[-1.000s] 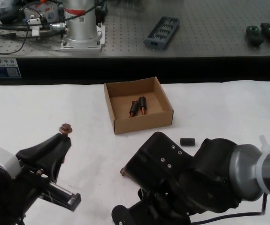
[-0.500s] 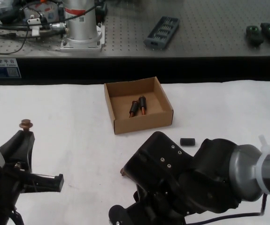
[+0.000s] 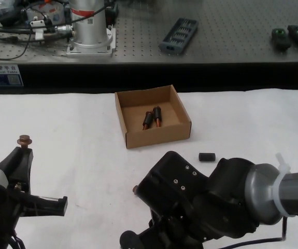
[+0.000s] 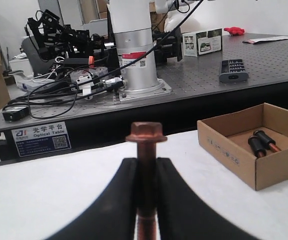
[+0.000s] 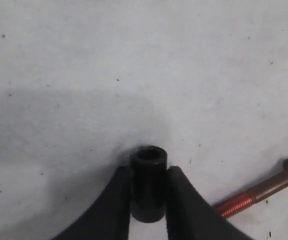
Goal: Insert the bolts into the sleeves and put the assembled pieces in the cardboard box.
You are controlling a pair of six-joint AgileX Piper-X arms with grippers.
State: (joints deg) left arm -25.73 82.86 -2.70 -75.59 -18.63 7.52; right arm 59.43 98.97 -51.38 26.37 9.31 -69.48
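My left gripper (image 4: 146,200) is shut on a copper bolt (image 4: 146,165) held upright, hex head up; in the high view that bolt (image 3: 24,140) stands at the left of the white cloth. My right gripper (image 5: 148,200) is closing on a black sleeve (image 5: 148,190) lying on the cloth, its bore facing the camera. A second copper bolt (image 5: 261,192) lies on the cloth beside it. Another loose black sleeve (image 3: 206,156) lies right of centre. The cardboard box (image 3: 124,124) holds two assembled pieces (image 3: 152,118). The right arm's body hides its gripper in the high view.
The white cloth (image 3: 60,119) covers the near bench. Behind it a perforated metal table carries a metal post base (image 3: 90,31), cables, a dark slotted block (image 3: 178,34) and two small dark parts (image 3: 290,36) at the far right.
The left arm has swung left with its bolt, from near the cloth's centre-left to the left edge. The right arm has sunk slightly.
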